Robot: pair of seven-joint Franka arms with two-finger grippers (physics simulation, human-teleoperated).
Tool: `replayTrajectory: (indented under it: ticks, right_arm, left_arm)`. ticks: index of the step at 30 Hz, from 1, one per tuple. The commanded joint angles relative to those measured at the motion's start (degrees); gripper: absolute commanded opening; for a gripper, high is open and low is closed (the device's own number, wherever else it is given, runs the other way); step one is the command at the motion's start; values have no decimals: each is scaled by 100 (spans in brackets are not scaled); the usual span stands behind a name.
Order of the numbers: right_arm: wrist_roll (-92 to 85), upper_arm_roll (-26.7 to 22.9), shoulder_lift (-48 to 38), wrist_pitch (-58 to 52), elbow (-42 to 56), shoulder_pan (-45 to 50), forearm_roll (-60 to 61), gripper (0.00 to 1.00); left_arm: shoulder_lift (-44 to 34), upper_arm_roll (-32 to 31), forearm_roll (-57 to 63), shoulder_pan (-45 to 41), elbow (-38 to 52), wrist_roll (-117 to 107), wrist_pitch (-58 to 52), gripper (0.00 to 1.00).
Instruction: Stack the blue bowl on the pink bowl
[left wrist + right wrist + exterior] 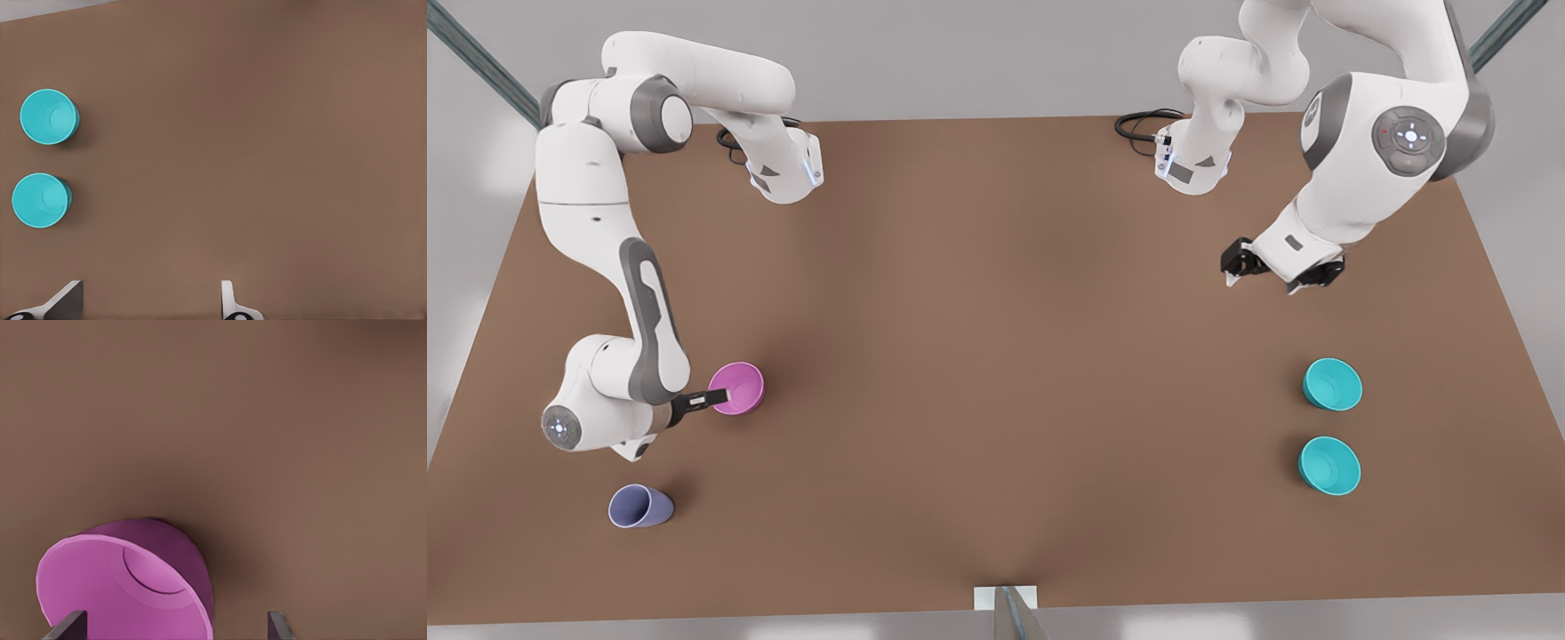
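The right hand [710, 400], fingers spread, reaches the pink bowl's [738, 388] rim at the front view's left, seemingly to grasp it. The left hand [1280, 271] hovers spread beyond two teal bowls, the blue bowl [1332, 384] nearer the right hand.

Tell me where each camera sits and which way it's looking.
Front view: above the table, looking down; both arms show.
Left wrist view: on the left gripper, facing down at two teal bowls; open fingertips show.
Right wrist view: on the right gripper, close to the pink bowl; open fingertips show.
Shared: front and left wrist views show the teal bowls.
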Motion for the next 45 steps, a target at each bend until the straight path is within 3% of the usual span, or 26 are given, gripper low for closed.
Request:
replayTrajectory:
  ticks: [1,6,8,9,12,13,17,21,23,25,27,30,32,35,39,40,41,45]
  right_arm:
    - [-341,0,21,493,-107,-17,42,100]
    - [-341,0,100,695,-354,-26,147,100]
    - [-341,0,109,669,-345,-17,138,54]
    - [-341,0,109,660,-345,-17,138,41]
    - [-341,9,109,598,-318,-26,173,22]
    - [-324,9,100,554,-310,-17,226,21]
    - [-332,97,83,-43,-55,1,595,21]
    - [-271,730,-49,-483,77,62,1439,21]
    - [361,1196,47,-378,340,518,1746,21]
    - [994,1196,276,0,780,1283,2028,21]
    - [1767,1196,706,1072,1360,2241,2081,21]
    - [2927,915,1163,2030,1975,3339,2019,21]
    - [3368,273,1568,2364,2345,4078,2019,21]
    - [3588,-105,1832,2611,2547,4500,2010,21]
    - [3675,-184,1999,2672,2644,4597,1914,21]
    - [3684,-184,1999,2672,2644,4597,1914,42]
    - [3684,-193,1999,2637,2652,4597,1914,99]
    - [3403,-167,1428,2278,2573,4413,1923,100]
  left_arm:
    - [-6,11,0,630,3,33,-2,100]
    - [-6,11,0,630,3,33,-2,100]
    - [-6,11,0,630,3,33,-2,100]
    - [-6,11,0,630,3,33,-2,100]
    - [-6,11,0,630,-6,33,-2,100]
    - [-6,11,0,630,3,33,-2,100]
    - [-6,11,0,630,-6,33,-2,100]
    - [-6,11,8,630,-6,33,-2,100]
    - [3,11,0,630,-6,33,-2,100]
    - [-6,11,8,630,-6,33,-2,100]
    - [-6,11,0,630,-6,33,-2,100]
    - [-6,11,8,630,3,33,-2,100]
    - [3,11,0,630,-6,33,-2,100]
    - [3,11,0,630,-6,33,-2,100]
    - [3,20,8,630,-6,51,-10,100]
    - [3,20,0,630,-6,51,-10,100]
    - [-6,20,8,630,-6,42,-10,100]
    - [3,20,0,630,-6,51,-10,100]
